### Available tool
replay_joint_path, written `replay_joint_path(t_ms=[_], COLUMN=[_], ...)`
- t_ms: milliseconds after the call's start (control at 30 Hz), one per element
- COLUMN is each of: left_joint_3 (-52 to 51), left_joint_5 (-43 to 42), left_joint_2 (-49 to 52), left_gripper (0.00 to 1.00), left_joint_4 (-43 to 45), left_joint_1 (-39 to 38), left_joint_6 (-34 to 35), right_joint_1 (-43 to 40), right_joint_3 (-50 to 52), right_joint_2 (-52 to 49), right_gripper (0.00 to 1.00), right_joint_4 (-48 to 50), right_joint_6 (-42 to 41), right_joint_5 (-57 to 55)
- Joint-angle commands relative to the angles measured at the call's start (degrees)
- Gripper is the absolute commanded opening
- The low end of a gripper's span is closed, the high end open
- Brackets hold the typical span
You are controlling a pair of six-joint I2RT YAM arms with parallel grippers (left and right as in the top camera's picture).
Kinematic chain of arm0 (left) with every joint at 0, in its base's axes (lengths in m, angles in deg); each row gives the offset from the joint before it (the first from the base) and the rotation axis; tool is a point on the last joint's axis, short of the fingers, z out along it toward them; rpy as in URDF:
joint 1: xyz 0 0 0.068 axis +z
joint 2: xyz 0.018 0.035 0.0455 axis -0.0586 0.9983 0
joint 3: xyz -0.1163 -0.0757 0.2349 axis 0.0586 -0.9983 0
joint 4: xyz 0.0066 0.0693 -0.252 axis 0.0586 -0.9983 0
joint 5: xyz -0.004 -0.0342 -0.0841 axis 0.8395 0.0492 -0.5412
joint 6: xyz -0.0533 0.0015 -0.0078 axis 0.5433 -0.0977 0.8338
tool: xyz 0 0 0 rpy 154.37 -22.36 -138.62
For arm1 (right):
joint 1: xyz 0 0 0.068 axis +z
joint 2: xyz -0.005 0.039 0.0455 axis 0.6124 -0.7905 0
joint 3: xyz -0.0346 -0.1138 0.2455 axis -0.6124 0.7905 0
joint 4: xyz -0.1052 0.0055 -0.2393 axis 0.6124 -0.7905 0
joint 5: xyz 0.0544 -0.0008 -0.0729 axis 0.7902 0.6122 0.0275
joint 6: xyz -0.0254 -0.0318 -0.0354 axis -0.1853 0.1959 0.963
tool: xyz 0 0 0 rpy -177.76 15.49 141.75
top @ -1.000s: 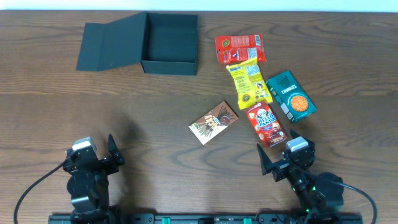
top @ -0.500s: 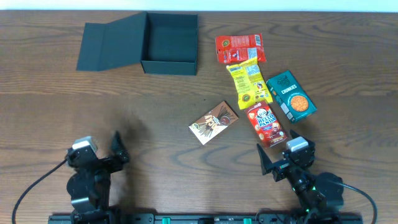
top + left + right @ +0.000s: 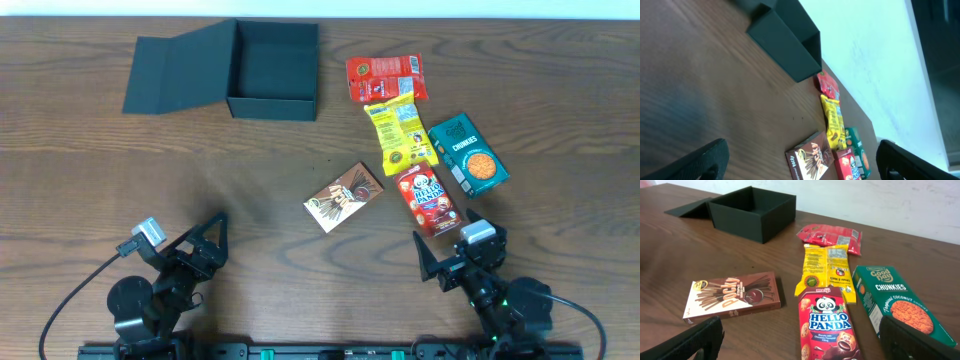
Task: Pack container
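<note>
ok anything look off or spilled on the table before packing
Nothing stands out. The container sits upright and open, lid folded out flat. The Pocky box, Hello Panda box, Chunkies box, yellow packet and red packet lie flat and intact, at loose angles.

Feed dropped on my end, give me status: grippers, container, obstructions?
Left gripper open, empty. Right gripper open, empty. Container lid open, looks empty. Snack packs loose beside it, nothing blocking.

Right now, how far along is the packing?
Done: the container is open, apparently empty. In hand: nothing; left tool and right tool are open. Left to pack: Pocky, Hello Panda, Chunkies, yellow pack, red pack, all on the table.
</note>
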Motion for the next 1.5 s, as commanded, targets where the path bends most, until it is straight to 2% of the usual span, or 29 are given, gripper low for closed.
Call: replay_joint_path(t_ms=[0,200,333,567,733,933,1033,1167,1367,1467], left_joint_3=[-0.4,0.3,5.1,21.2,38.9,59.2,67.9,74.9,75.7,75.7], left_joint_5=[-0.6,3.7,7.6,8.4,12.7,20.2,20.3,20.1,19.9,20.5], left_joint_2=[0.1,5.7,16.4,44.1,67.1,87.0,94.7,102.0,105.4,105.4], left_gripper=[0.96,0.96,0.96,0.96,0.96,0.96,0.96,0.96,0.95,0.96], left_joint_4=[0.5,7.3,9.5,9.2,7.3,1.8,-2.2,-5.0,0.7,0.9], left_joint_1=[-0.2,-0.2,-0.2,-0.9,-8.1,-17.9,-20.9,-23.7,-25.3,-25.2], left_joint_6=[-3.8,-4.5,-7.7,-9.9,-12.3,-5.7,6.4,14.8,15.9,15.9], right_joint_1=[1.1,1.1,1.1,1.1,1.1,1.1,1.1,1.1,1.1,1.1], right_joint_3=[0.9,0.9,0.9,0.9,0.9,0.9,0.9,0.9,0.9,0.9], right_joint_2=[0.5,0.5,0.5,0.5,0.5,0.5,0.5,0.5,0.5,0.5], right_gripper=[0.99,0.99,0.99,0.99,0.99,0.99,0.99,0.99,0.99,0.99], right_joint_4=[0.0,0.0,0.0,0.0,0.0,0.0,0.0,0.0,0.0,0.0], right_joint_6=[0.8,0.8,0.8,0.8,0.8,0.8,0.8,0.8,0.8,0.8], right_joint_5=[0.4,0.4,0.4,0.4,0.4,0.4,0.4,0.4,0.4,0.4])
